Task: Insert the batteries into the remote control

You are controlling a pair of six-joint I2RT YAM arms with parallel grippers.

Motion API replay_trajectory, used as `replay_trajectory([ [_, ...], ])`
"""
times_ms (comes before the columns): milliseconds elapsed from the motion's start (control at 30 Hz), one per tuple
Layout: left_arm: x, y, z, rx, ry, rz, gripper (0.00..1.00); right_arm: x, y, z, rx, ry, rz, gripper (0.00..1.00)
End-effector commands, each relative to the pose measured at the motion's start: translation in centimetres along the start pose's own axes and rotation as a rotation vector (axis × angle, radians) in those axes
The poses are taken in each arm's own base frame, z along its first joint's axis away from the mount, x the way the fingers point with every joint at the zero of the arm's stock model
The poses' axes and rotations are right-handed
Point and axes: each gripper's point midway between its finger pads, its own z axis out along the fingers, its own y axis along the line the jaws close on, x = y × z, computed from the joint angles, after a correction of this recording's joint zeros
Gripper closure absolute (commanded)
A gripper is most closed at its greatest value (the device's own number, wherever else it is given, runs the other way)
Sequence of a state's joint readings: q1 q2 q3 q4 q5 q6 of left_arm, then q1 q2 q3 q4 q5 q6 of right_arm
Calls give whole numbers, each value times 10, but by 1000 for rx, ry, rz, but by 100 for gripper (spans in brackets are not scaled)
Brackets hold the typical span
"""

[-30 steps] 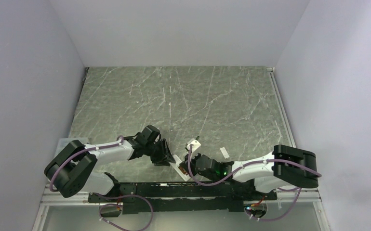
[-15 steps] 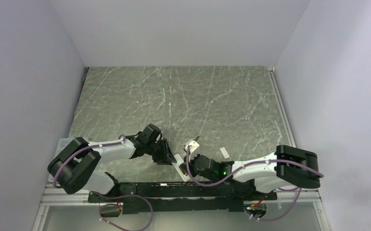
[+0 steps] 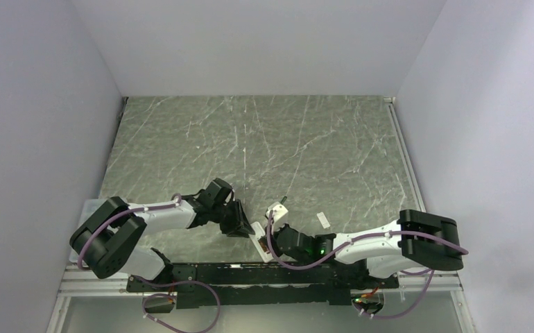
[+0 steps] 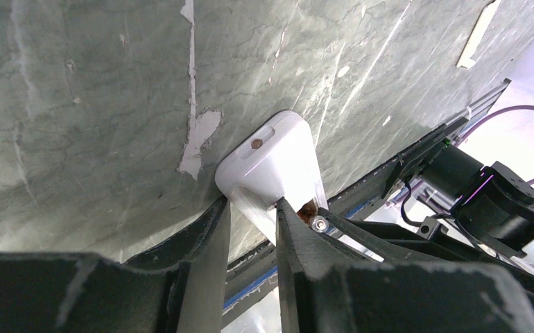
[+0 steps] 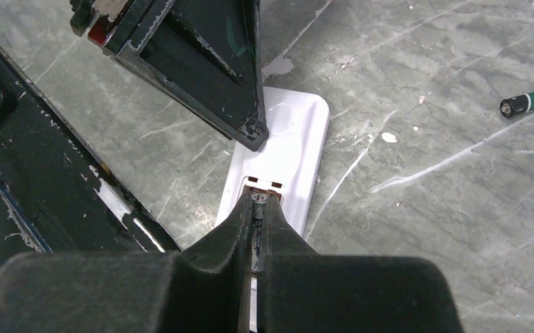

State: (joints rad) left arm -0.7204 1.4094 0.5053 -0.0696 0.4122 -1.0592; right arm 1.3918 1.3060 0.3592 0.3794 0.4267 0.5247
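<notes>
Jaws of your right gripper [image 5: 256,215] are shut and pressing on a battery [image 5: 256,200] at the open bay of the remote control [image 5: 299,132].
Just beyond, your left gripper [image 4: 252,208] is straddling the remote's far end and gripping it; the remote is lying back-up on the table [image 5: 424,208], the second battery [image 5: 528,104] well apart. If that hold loosens, your push risks sliding the remote and jamming the cell crooked.
</notes>
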Motion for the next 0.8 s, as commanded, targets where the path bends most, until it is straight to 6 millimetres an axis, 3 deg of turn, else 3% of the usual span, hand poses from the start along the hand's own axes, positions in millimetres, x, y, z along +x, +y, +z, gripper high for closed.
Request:
replay_trajectory([
  [0, -4, 18, 5, -69, -24, 14, 78, 13, -13, -3, 90, 56, -28, 100],
  [333, -3, 17, 2, -66, -30, 17, 78, 32, -20, -2, 138, 106, -25, 100],
  [767, -4, 15, 2, -60, -29, 23, 78, 41, -33, -7, 236, 138, -46, 100],
])
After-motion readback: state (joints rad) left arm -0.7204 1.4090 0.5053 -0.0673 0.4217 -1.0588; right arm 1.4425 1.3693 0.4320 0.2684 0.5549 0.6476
